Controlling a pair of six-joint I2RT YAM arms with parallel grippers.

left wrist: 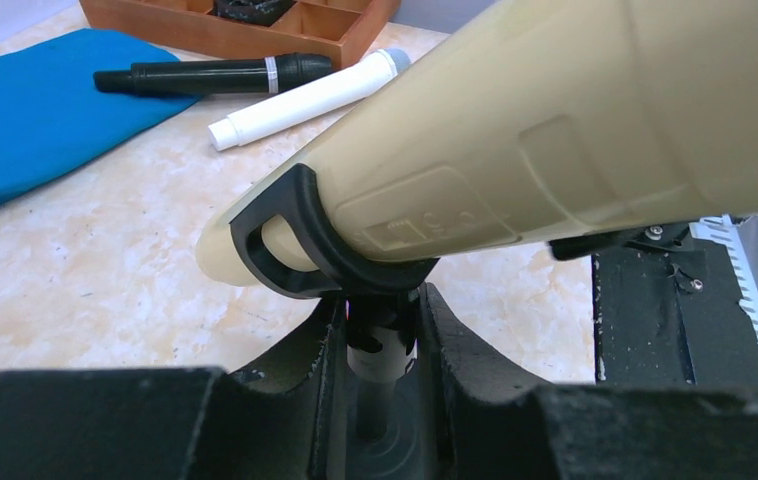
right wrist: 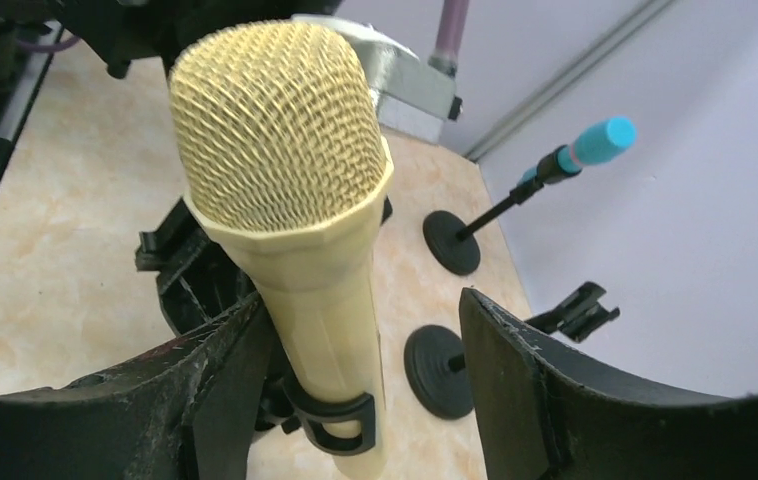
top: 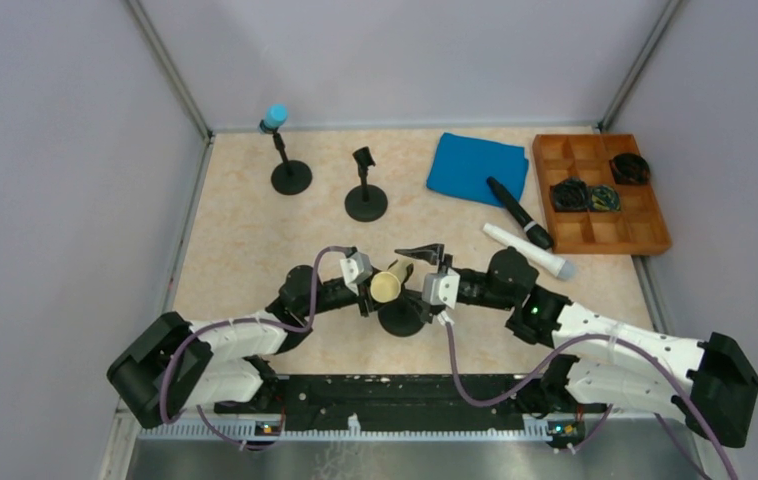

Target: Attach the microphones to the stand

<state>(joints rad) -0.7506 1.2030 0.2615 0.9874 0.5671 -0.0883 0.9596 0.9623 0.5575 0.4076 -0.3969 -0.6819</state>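
The cream microphone (top: 387, 285) sits tilted in the black clip (left wrist: 295, 240) of the near stand (top: 401, 318). My left gripper (top: 366, 296) is shut on that stand's neck (left wrist: 383, 345) just under the clip. My right gripper (top: 433, 268) is open around the cream microphone's body (right wrist: 285, 170), which lies against one finger, with a wide gap on the other side. The light blue microphone (top: 275, 117) is clipped on the back-left stand. The black microphone (top: 518, 212) and the white microphone (top: 527, 250) lie loose on the table at the right.
An empty stand (top: 365, 190) with an open clip stands at the back middle. A blue cloth (top: 477, 167) lies under the black microphone's tail. A wooden compartment tray (top: 600, 192) with coiled cables sits at the back right. Grey walls enclose the table.
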